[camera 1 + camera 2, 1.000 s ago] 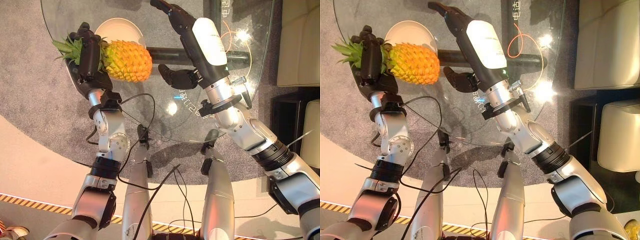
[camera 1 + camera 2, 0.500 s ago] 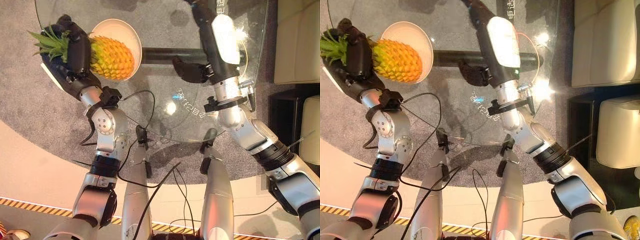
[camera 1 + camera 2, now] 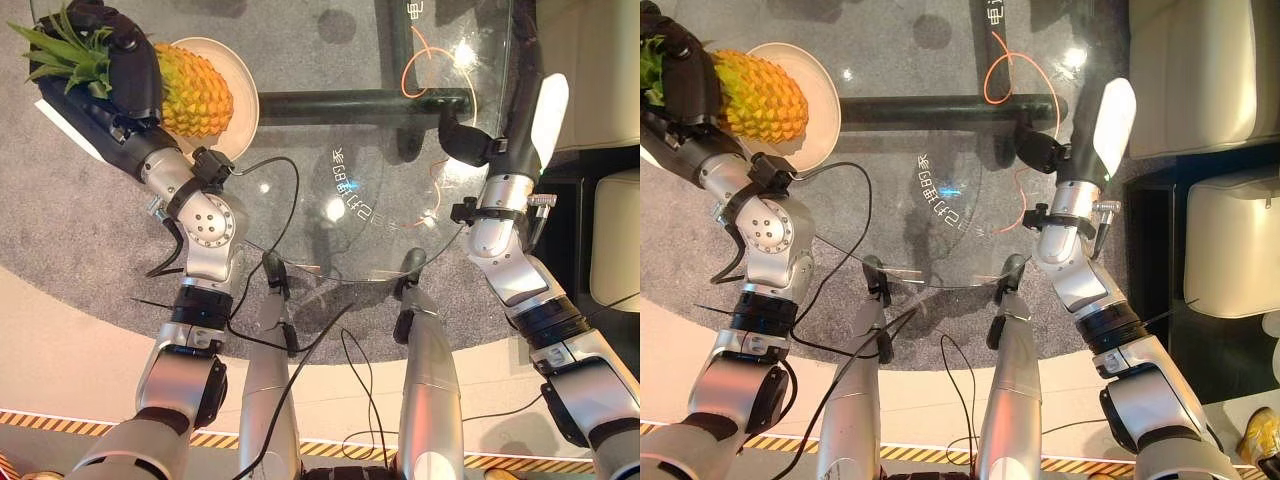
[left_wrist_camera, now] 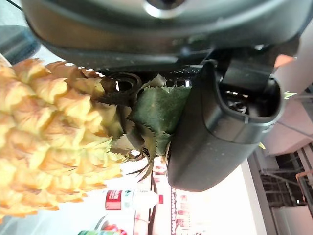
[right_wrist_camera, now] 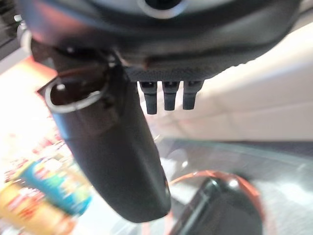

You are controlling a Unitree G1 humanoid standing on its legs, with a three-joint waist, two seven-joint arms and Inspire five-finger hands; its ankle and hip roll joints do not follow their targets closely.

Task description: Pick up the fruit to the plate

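A yellow-orange pineapple [image 3: 192, 92] with a green crown [image 3: 62, 52] lies sideways in my left hand [image 3: 132, 78], which is shut on it where crown meets fruit. The fruit hangs over a cream plate [image 3: 243, 105] at the far left of the round glass table [image 3: 330, 130]; I cannot tell whether it touches the plate. In the left wrist view the thumb [image 4: 215, 137] presses against the crown base beside the pineapple [image 4: 54, 142]. My right hand [image 3: 470, 148] points forward, nearly level, over the table's right edge, open and holding nothing, its thumb [image 5: 117, 166] straight.
A dark bar [image 3: 360, 103] of the table base runs under the glass, with an orange cable loop [image 3: 430, 70] near it. Cream sofas [image 3: 1200, 80] and a black side table [image 3: 570, 210] stand at the right. Grey carpet surrounds the table.
My left hand has carried the pineapple further left, over the plate. My right arm has pulled back to the right and now points forward, nearly level. The camera has also shifted.
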